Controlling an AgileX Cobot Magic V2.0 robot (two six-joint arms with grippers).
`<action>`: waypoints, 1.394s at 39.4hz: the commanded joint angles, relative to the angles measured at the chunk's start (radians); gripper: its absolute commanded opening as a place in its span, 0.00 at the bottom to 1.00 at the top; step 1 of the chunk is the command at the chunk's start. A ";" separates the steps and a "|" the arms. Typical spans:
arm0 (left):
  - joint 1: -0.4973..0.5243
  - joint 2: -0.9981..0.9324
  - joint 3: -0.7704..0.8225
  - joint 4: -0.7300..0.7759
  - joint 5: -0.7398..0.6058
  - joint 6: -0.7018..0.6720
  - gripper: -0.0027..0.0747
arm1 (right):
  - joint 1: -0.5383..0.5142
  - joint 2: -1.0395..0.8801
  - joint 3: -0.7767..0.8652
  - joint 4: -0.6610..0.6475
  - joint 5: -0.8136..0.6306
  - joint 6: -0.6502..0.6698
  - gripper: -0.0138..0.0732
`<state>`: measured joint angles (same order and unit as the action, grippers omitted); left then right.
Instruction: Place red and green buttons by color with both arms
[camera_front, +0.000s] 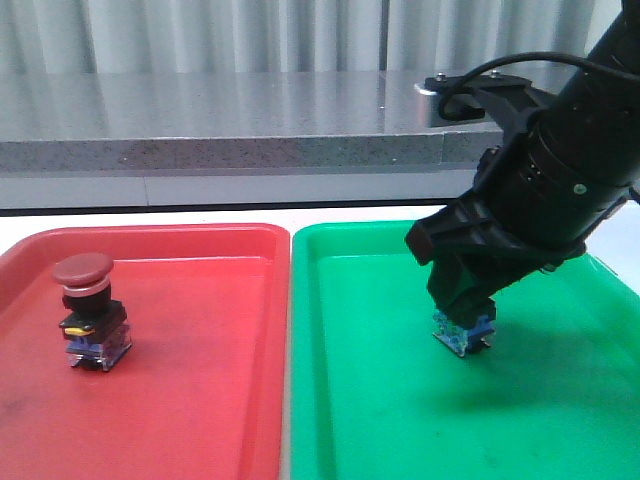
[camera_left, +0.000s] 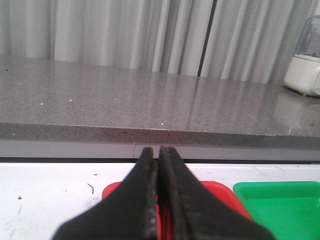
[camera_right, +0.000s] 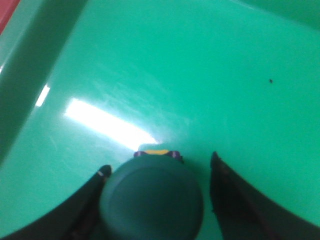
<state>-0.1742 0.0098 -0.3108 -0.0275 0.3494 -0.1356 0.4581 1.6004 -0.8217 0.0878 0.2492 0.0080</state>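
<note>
The red button (camera_front: 88, 310) stands upright in the red tray (camera_front: 200, 400), towards its left side. The green button shows only its blue base (camera_front: 463, 335) in the front view, standing on the floor of the green tray (camera_front: 380, 420). My right gripper (camera_front: 465, 310) is around it. In the right wrist view the green cap (camera_right: 152, 200) sits between the fingers of the right gripper (camera_right: 160, 165); one finger touches the cap and the other stands apart from it. My left gripper (camera_left: 156, 150) is shut and empty, raised high and pointing level.
The two trays lie side by side on the white table. A grey stone counter (camera_front: 250, 120) runs behind them, with curtains beyond. A white appliance (camera_left: 305, 60) stands on the counter at the right. The left arm is out of the front view.
</note>
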 joint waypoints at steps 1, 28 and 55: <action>-0.001 0.011 -0.027 -0.008 -0.084 -0.008 0.01 | -0.001 -0.041 -0.020 -0.005 -0.046 0.000 0.83; -0.001 0.011 -0.027 -0.008 -0.084 -0.008 0.01 | -0.243 -0.486 -0.037 -0.006 0.060 0.043 0.15; -0.001 0.011 -0.027 -0.008 -0.084 -0.008 0.01 | -0.262 -1.269 0.465 -0.061 -0.109 0.041 0.02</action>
<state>-0.1742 0.0098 -0.3108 -0.0275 0.3494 -0.1356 0.2036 0.4057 -0.3655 0.0379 0.2256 0.0517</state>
